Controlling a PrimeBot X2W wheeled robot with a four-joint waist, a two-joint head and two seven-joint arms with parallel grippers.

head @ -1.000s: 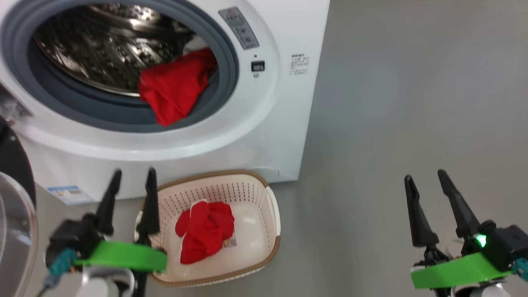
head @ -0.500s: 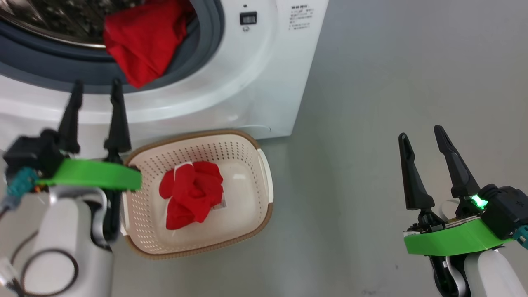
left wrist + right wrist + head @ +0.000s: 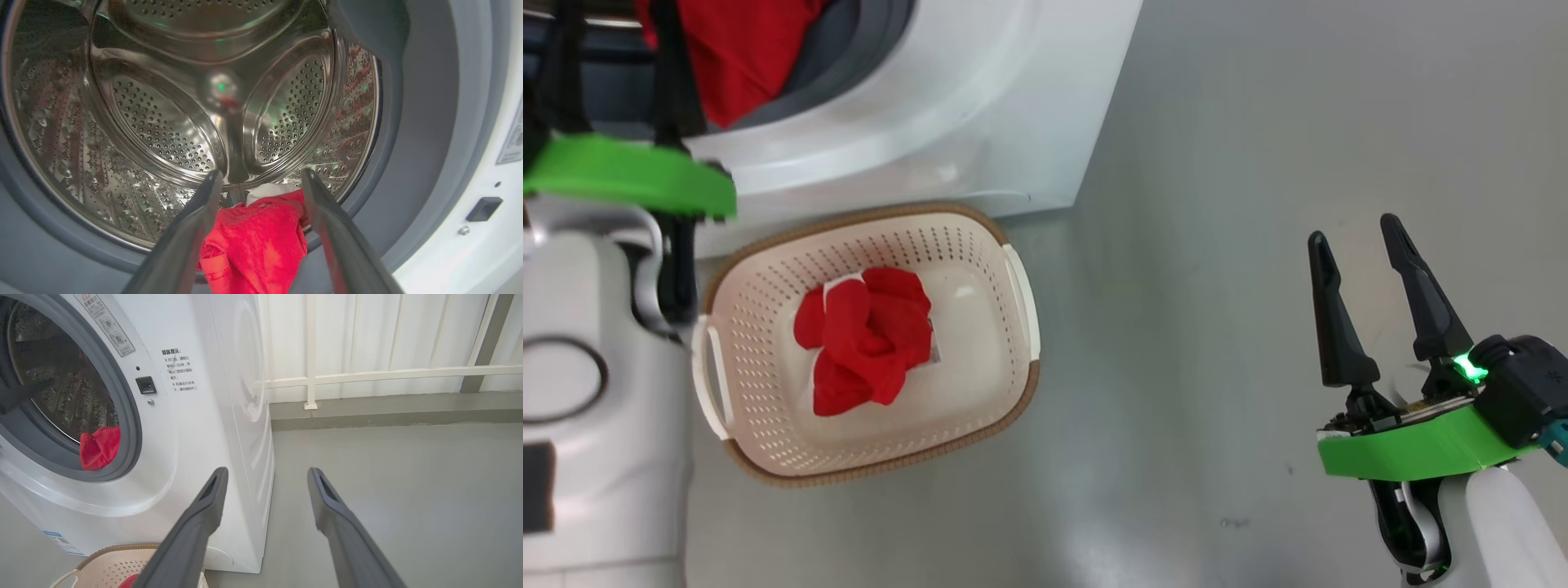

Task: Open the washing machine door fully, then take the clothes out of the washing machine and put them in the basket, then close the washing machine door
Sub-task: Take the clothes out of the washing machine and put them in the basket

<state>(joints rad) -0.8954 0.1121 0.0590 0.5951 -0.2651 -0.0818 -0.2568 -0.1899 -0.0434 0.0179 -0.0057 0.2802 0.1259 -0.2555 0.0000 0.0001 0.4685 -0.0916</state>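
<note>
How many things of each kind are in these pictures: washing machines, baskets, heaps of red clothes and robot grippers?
Washing machine: 1
Basket: 1
Red clothes heap: 2, basket heap, drum heap
Gripper: 2, left gripper, right gripper
Total: 6

HEAD: high, aimed steeply down on basket (image 3: 760, 343) and floor (image 3: 1217, 367), washer (image 3: 947, 106) front at top edge | LEFT WRIST: close at washer mouth, aimed into drum (image 3: 163, 122) | RIGHT WRIST: low, farther back, aimed level past washer corner to wall (image 3: 367, 335) | SHARED: red cloth (image 3: 743, 57) at drum lip in all three; basket in head, right wrist
</note>
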